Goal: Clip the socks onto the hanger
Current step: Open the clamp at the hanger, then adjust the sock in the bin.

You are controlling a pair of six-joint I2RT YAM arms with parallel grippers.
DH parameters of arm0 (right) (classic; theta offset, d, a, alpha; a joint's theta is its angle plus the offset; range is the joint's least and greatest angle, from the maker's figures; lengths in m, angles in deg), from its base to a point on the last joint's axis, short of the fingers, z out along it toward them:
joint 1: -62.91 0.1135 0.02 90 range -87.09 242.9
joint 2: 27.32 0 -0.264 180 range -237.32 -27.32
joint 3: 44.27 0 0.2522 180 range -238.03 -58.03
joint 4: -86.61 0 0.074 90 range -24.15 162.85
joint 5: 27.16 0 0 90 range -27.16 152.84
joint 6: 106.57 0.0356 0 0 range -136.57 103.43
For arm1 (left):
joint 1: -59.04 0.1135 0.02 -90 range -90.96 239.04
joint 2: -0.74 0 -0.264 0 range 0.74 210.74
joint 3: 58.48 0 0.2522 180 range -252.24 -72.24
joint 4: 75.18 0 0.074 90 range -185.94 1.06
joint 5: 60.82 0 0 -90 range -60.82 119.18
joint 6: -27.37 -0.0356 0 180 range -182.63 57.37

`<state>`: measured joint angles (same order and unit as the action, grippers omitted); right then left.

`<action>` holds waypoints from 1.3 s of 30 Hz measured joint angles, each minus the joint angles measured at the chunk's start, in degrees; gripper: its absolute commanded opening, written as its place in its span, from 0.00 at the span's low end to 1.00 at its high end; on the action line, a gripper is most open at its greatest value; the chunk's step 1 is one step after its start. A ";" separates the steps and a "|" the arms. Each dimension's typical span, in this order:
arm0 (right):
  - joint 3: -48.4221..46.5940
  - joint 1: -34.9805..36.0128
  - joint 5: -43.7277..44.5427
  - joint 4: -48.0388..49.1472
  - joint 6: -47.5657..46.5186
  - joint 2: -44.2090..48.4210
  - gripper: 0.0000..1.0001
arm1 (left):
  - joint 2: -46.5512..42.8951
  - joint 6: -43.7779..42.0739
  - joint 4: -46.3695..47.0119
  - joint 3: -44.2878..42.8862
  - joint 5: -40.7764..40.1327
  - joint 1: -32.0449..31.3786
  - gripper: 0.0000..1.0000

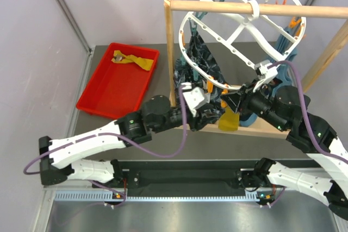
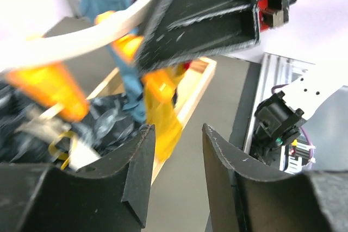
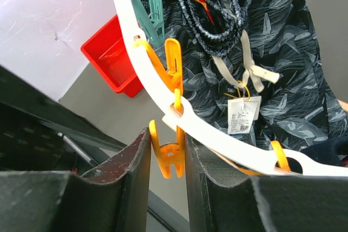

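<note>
Can't resolve the hanger [image 2: 70, 46] rim or orange pegs [image 2: 50, 88] in the left wrist view, pure blur. From above, losing the near rim and the yellow sock's [image 1: 229, 121] top behind left gripper [image 1: 211, 113] and right gripper [image 1: 235, 101]. Can't read the tag [image 3: 239, 117]. Losing the right arm [image 1: 321, 139] off the right edge.

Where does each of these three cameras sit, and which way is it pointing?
Top view: above and behind the arms, looking down on the table; shows both arms, the red tray and the hanger.
Left wrist: on the left arm, looking forward past its own fingers at blurred orange pegs on the hanger's rim.
Right wrist: on the right arm, looking between its fingers at an orange peg, with dark patterned cloth behind.
Shared: top and right wrist both show the red tray and the cloth.
</note>
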<state>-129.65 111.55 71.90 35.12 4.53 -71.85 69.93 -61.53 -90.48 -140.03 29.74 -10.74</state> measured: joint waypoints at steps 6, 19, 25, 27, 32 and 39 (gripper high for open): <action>1.31 0.00 0.74 0.50 -0.11 1.44 0.00 | -10.95 1.64 -5.75 3.78 -6.84 1.46 0.43; 1.86 0.00 -0.81 1.33 -2.69 2.91 0.00 | -17.20 17.99 -19.52 10.43 -5.31 43.76 0.31; 2.25 0.00 -1.44 1.77 -2.91 3.28 0.00 | -12.66 24.61 -19.93 10.43 -1.31 55.12 0.33; 2.25 0.00 -1.55 1.75 -2.82 3.28 0.00 | -11.21 27.08 -19.89 10.43 -1.01 57.00 0.33; 2.67 0.00 -2.80 2.58 -1.95 3.28 0.00 | -4.94 32.22 -17.62 10.38 1.11 63.01 0.43; 2.95 0.00 -3.19 3.02 -2.08 3.17 0.00 | 12.66 38.73 -14.21 2.34 -0.42 68.17 0.53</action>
<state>-126.70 111.55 68.71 38.13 2.45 -68.68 82.58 -22.80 -104.69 -137.69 29.32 57.44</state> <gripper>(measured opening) 0.260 0.520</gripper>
